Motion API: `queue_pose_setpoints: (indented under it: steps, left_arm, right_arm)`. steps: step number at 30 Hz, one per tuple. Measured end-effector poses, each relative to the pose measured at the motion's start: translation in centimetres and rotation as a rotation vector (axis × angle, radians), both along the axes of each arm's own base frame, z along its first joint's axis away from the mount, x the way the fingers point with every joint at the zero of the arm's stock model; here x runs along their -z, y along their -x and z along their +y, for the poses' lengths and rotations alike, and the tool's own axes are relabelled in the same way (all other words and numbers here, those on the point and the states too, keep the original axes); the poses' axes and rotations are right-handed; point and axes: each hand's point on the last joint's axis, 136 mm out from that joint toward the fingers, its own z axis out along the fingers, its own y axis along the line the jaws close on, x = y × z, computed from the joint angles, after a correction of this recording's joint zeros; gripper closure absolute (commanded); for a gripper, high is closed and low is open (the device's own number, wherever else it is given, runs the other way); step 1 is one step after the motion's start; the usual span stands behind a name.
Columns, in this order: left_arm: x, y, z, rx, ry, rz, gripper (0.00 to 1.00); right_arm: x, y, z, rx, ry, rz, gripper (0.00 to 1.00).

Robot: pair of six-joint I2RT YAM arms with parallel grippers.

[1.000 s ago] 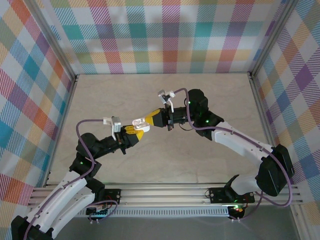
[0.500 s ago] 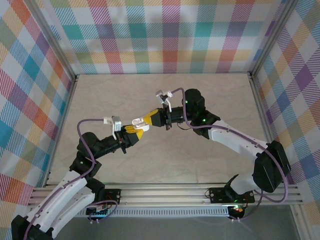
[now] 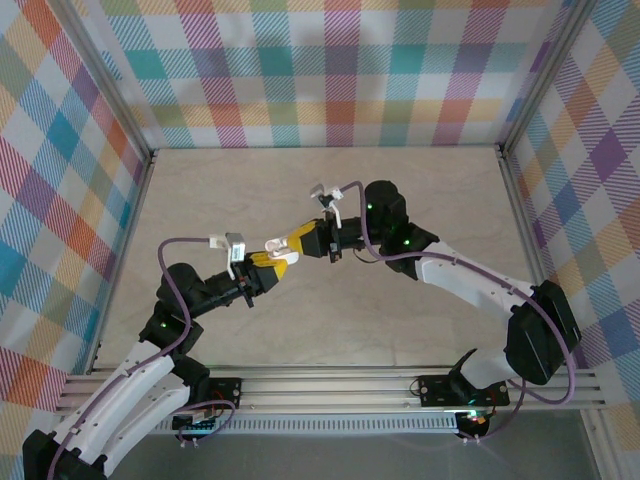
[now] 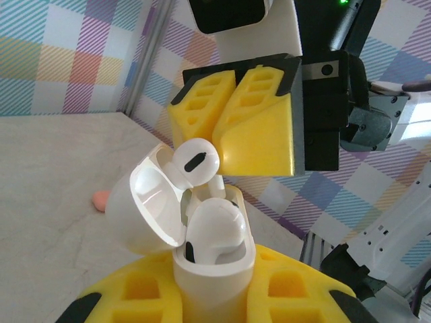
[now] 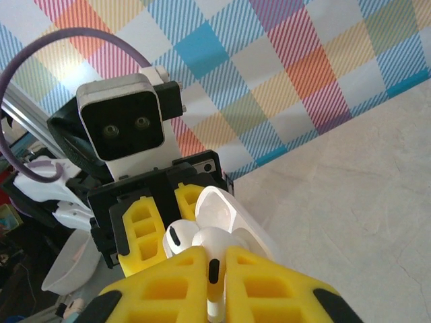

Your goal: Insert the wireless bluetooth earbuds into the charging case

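The left arm reaches in from the near left corner toward the middle of the worktop, and the left claw is clamped tight on the lower body of the white charging case, its yellow pads pressed against the case on either side. The case stands upright in that grip, raised off the worktop. Its lid is hinged back to the left, baring the hollow inside. In the left wrist view a small coral-pink object lies on the worktop behind the lid, too blurred to name with certainty.

One white earbud already sits in the case, its rounded head standing just above the rim. A second white earbud hangs just above the open case, between the lid and the seated bud, its head close to the lid's inner face.

That second bud is held by the right claw, which meets the left claw tip to tip at mid-worktop. In the right wrist view its yellow pads stand nearly together, pinching the bud's stem between them. The right arm stretches away toward the near right corner.
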Motion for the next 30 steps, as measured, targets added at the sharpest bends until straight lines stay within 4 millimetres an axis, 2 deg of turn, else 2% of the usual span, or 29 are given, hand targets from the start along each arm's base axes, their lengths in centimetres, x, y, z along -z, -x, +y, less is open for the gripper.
queue_pose_setpoints:
  steps: [15,25,30]
  left_arm:
    - [0.2,0.1,0.0,0.003,-0.005,0.008,1.00]
    - [0.1,0.2,0.0,0.007,-0.007,-0.004,1.00]
    - [-0.6,0.8,-0.2,0.031,-0.004,-0.054,1.00]
  right_arm:
    - [0.4,0.7,-0.8,0.036,0.052,-0.051,0.64]
    - [0.3,0.4,-1.4,0.098,0.099,-0.039,0.61]
    - [0.2,-0.1,-2.2,0.157,0.142,-0.043,0.60]
